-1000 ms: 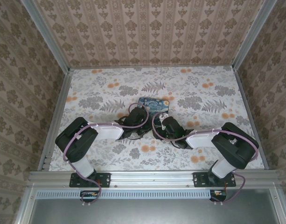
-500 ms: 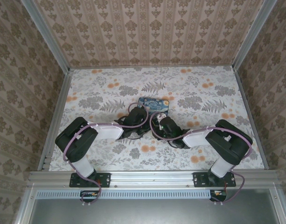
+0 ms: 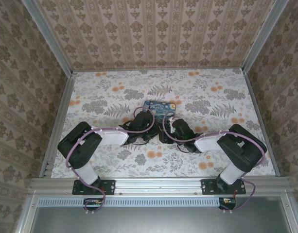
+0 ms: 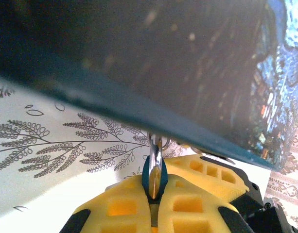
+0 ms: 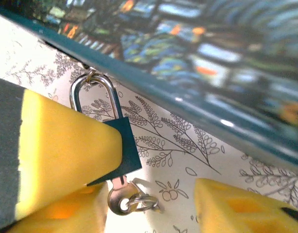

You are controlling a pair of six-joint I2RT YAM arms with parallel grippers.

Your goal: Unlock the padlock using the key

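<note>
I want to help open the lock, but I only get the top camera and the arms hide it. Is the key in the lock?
Observer: Yes. In the right wrist view the key looks pushed into the bottom of the padlock.
Operator: Is anything holding the lock?
Observer: The left claw is shut on the padlock's blue body, seen edge-on in the left wrist view.
Operator: And the other claw?
Observer: The right claw is open, with the key's head in the gap, not pinched.
</note>
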